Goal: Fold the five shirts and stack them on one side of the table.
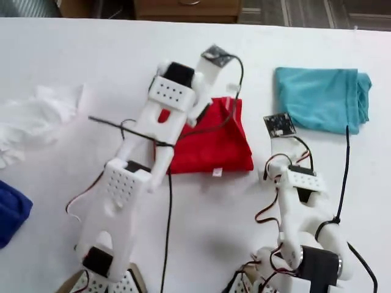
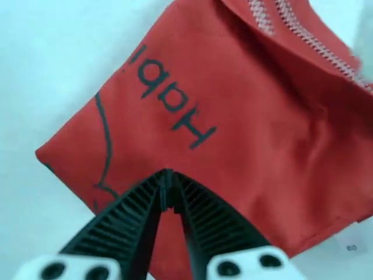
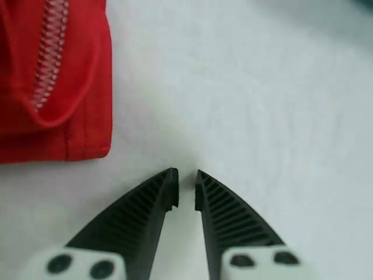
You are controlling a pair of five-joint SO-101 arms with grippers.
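Shirts, 4 listed.
Item 1: red shirt [image 1: 214, 143], folded flat at bench centre. Approx. square, slightly longer side-to-side, striped collar trim toward right edge.
Item 2: teal shirt [image 1: 317, 97], folded, far right, well apart from red.
Item 3: white shirt [image 1: 30, 119], crumpled, not yet folded, left side.
Item 4: blue shirt [image 1: 9, 210], bunched at left edge, near side.

Left hand [image 2: 167, 189]: tips pressed together, directly over red shirt's printed face; no cloth visibly pinched.
Right hand [image 3: 186, 186]: narrow gap betw. tips, holding nothing, over bare bench near red shirt's corner.

Key relation: red lies under left hand, so left arm [image 1: 165, 104] is nearer. Teal lies to red's right, beyond right arm [image 1: 299, 183]. Judged: red prob. goes onto teal next, a rightward carry.

Bench [image 1: 201, 232]: plain white, smooth, black cables [image 1: 166, 232] across it.
Room: wood cabinet [image 1: 186, 7] behind far edge.
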